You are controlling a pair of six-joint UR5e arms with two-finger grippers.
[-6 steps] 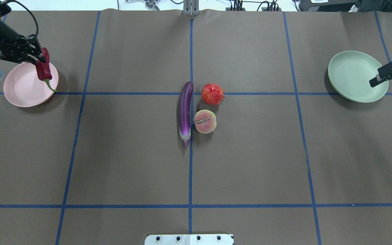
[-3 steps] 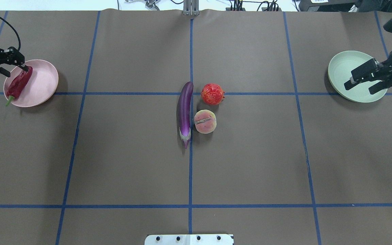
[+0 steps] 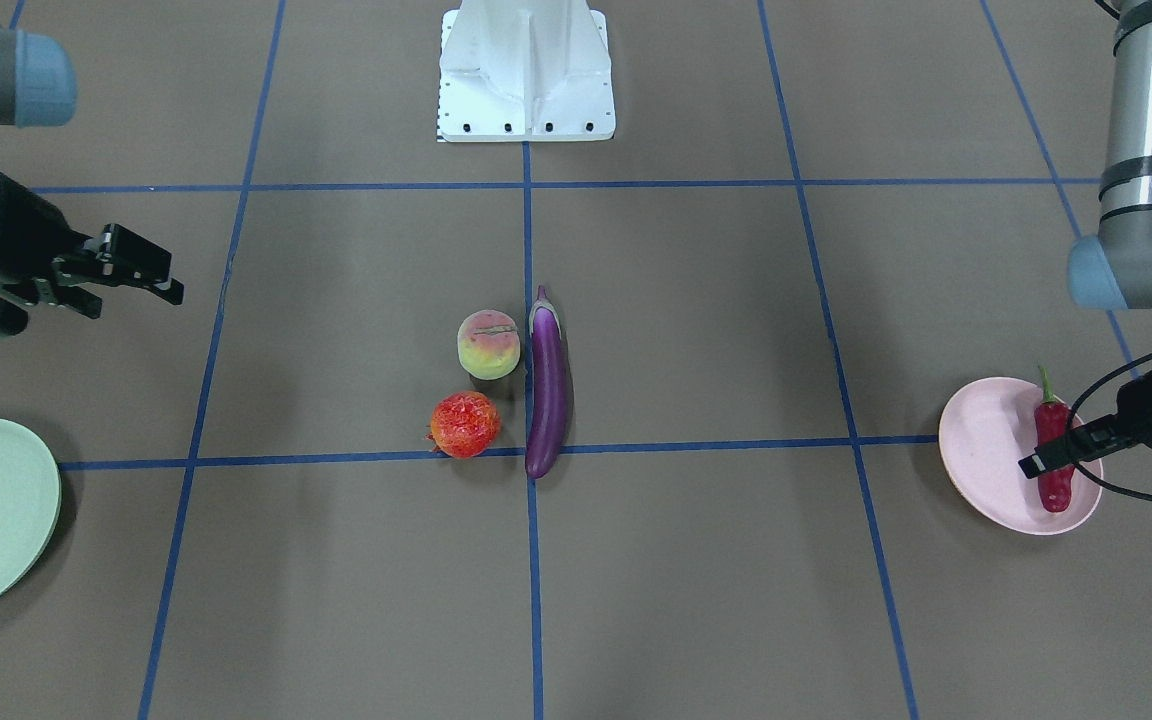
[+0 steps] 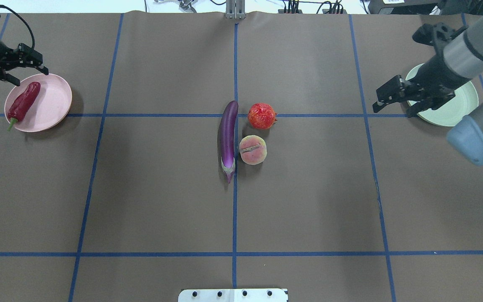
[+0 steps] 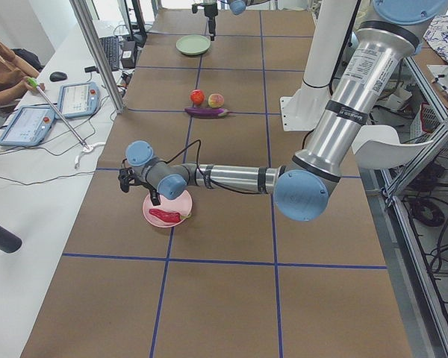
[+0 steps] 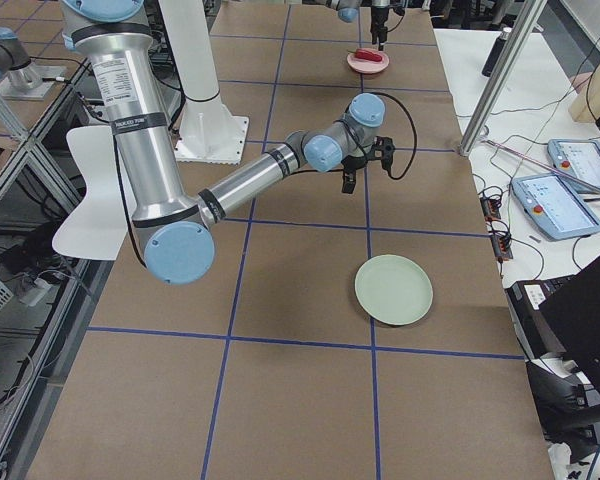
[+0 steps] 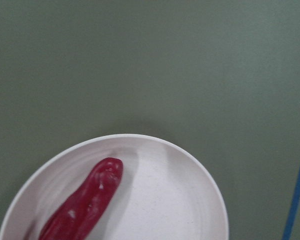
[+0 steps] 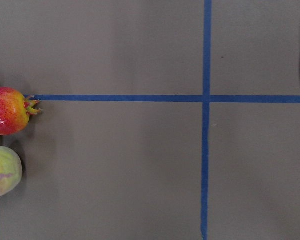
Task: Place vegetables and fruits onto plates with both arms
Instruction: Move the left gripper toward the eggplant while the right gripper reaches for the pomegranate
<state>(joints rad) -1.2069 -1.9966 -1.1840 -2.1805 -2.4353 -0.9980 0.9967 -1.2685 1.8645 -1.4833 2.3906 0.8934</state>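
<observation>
The red chili pepper point(image 4: 23, 105) lies on the pink plate point(image 4: 53, 105), its stem over the near-left rim; it also shows in the left wrist view point(image 7: 85, 205). My left gripper point(image 4: 32, 77) is open and empty above the plate's far edge. The purple eggplant point(image 4: 227, 138), the peach point(image 4: 253, 149) and the orange-red fruit point(image 4: 262, 115) lie together at the table's middle. My right gripper point(image 4: 392, 110) is open and empty, left of the mint green plate point(image 4: 455, 113), which my right arm partly hides. The right wrist view shows the orange-red fruit point(image 8: 7, 111) and the peach point(image 8: 2, 170) at its left edge.
The white robot base point(image 3: 526, 70) stands at the table's near middle edge. Blue tape lines point(image 4: 235, 209) divide the brown table cover into squares. The eggplant touches or nearly touches the peach.
The chili, held above the pink plate a second ago, now lies on it, let go. My left gripper has pulled back, open. My right gripper has moved left off the green plate.
</observation>
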